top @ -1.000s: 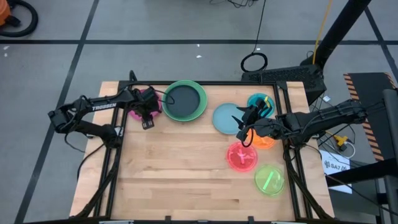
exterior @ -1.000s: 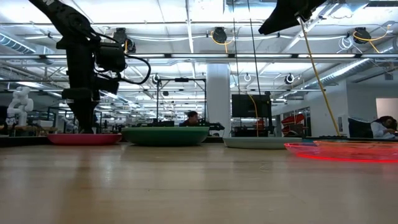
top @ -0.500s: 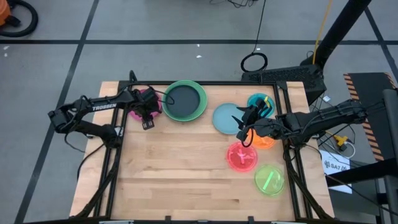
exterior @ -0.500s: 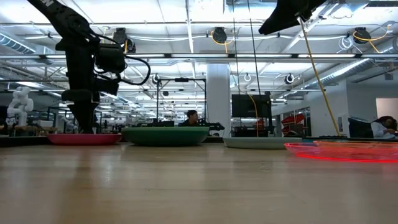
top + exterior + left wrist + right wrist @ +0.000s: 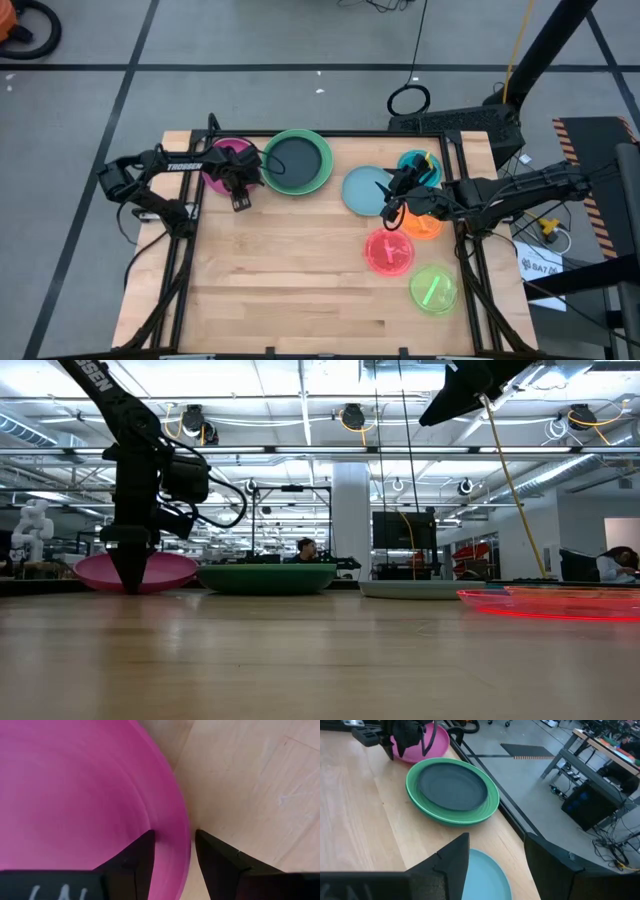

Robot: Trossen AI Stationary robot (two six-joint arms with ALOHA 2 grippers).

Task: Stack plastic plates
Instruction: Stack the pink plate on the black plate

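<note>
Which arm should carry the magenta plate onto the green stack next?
Left. Its open fingers already straddle the magenta plate rim, tilted up right beside the green stack. The right hand hovers open over the pale blue plate.

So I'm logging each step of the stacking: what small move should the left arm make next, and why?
Probably close its fingers on the magenta plate's rim. The left gripper has its fingers on either side of the plate's rim, and the low view shows the plate tilted with one edge raised off the table. The right gripper hangs over the pale blue plate.
</note>
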